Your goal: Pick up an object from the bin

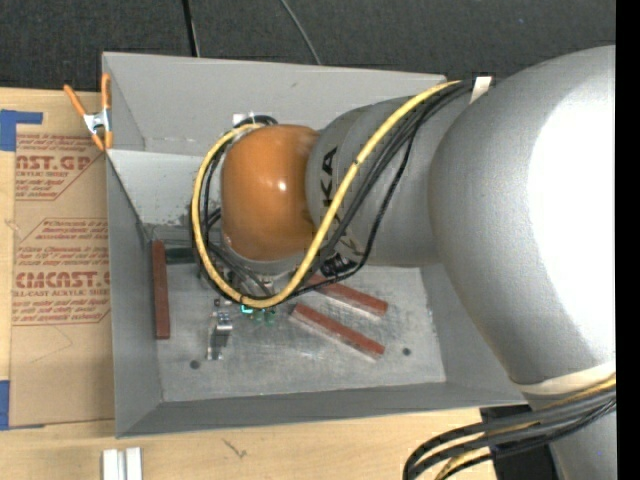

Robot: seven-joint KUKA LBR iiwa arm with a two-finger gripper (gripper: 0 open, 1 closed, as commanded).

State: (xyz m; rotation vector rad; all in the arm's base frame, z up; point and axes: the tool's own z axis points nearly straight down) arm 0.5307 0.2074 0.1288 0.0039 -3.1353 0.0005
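With the floor of the bin [300,373] read as a clock face, a long brown stick [160,290] lies at 9 o'clock, parallel to the left wall and just beside it. A small metal piece [215,338] lies alone at about 7 o'clock. The gripper [247,306] is low over the floor near the centre, just up and to the right of that piece. An orange cover [265,193] and a loop of yellow cable [199,203] hide most of it, so it cannot be told whether it is open or closed, or whether it has anything in it. Toward 4 o'clock lie an upper brown stick [352,297] and a lower brown stick [338,329], near each other, their left ends close to the gripper. The arm [520,208] covers the right side.

Which item is the target cannot be told; the metal piece and the stick ends are nearest. Probable faults:
- A closure offset from the small piece would nudge it aside.
- A grip on one stick end would let the stick pivot and drop.
- Both sticks could be caught together.
- The tip could press on the floor.
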